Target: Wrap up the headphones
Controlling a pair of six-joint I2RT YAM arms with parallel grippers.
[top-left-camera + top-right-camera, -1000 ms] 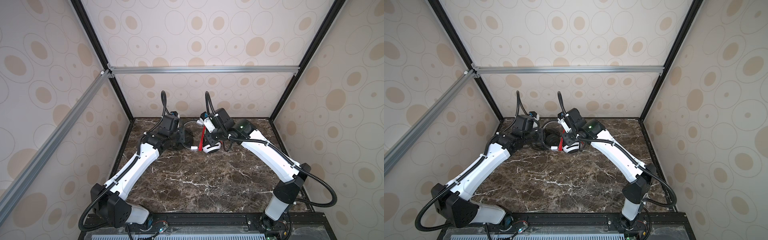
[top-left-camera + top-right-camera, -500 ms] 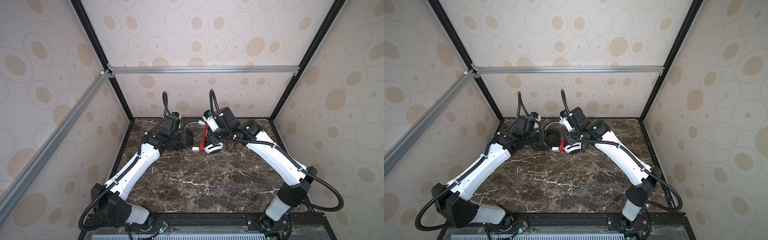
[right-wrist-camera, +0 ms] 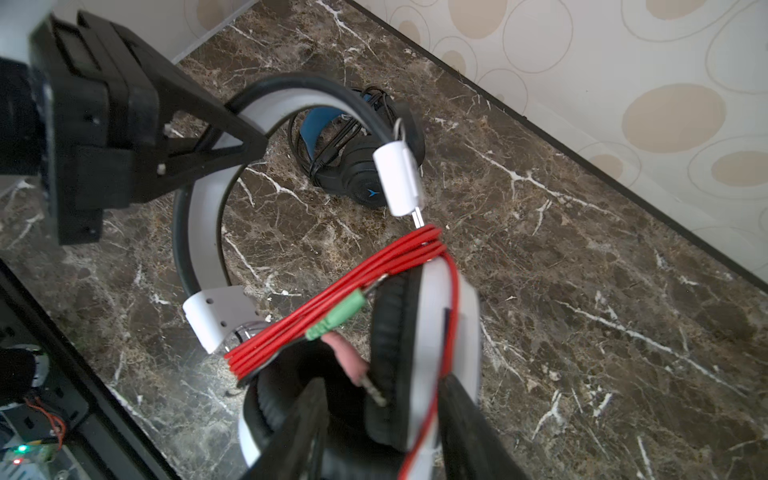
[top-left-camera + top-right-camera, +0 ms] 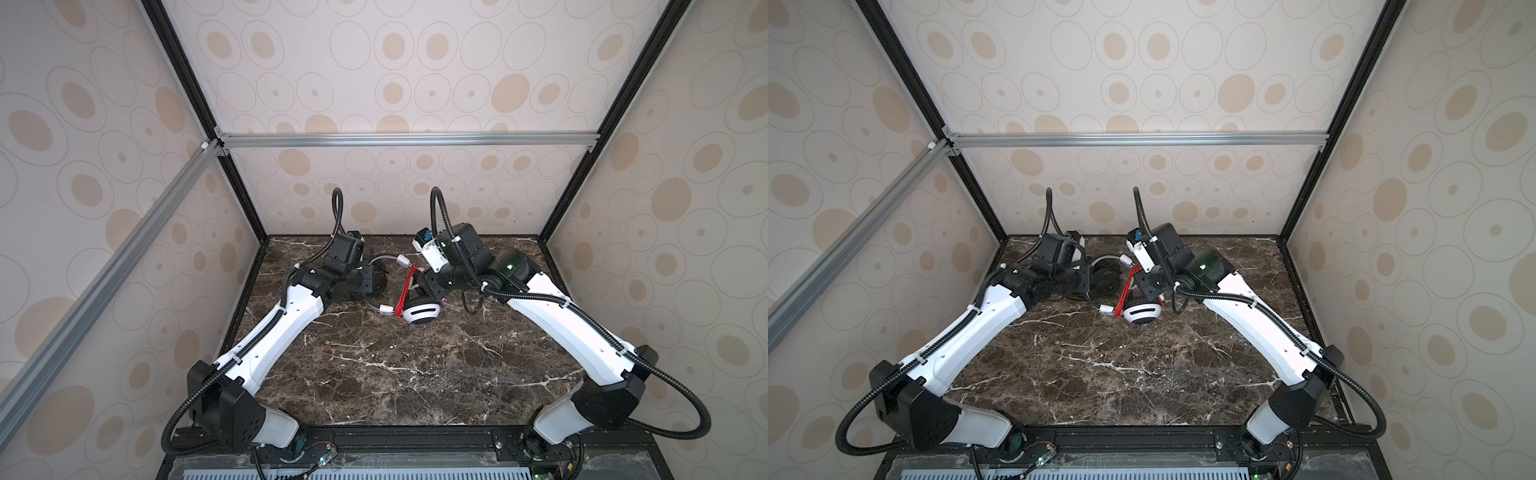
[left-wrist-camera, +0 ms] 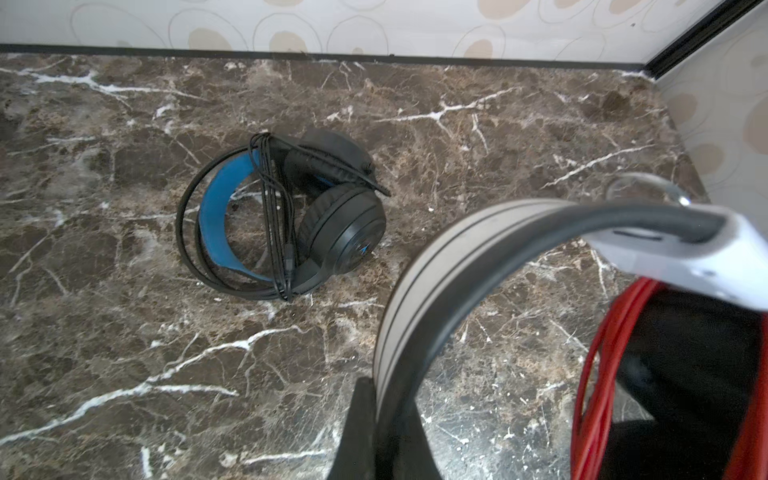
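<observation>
Dark marble table [image 4: 395, 374], patterned walls [image 4: 374, 62], alu frame [image 4: 407, 139].

Both top views: everything sits at 12 o'clock on the table. The white headset [image 4: 422, 313] is at the far middle with a cup facing me and the red cord [image 4: 402, 293] bundled across it. The black headset [image 4: 1106, 282] lies at about 10 o'clock of that cup, partly behind my left gripper [image 4: 1084, 280]. My right gripper [image 4: 428, 286] is at 1 o'clock of the cup.

Left wrist: my left jaws are pinched tight on the white band [image 5: 457, 257]. The black headset lies flat on the table with its cord [image 5: 270, 208] looped round it. Looks done.

Right wrist: my right jaws are parted and straddle one cup [image 3: 419, 357]. One finger is clear of the pad, so no clamp that I can see. The red cord runs in several turns. The green plug [image 3: 336, 318] and pink plug [image 3: 345, 357] are loose.

Handling, my read:
- It's light plastic.
- The band is stiff but springy, which makes it the best hold, as now.
- The cups probably swivel and the pads are squashy, so they grip poorly.
- The cord is limp and slick, and the turns could slide off unless the plug end gets tucked.
- I'd pinch the cord just behind the plugs.
</observation>
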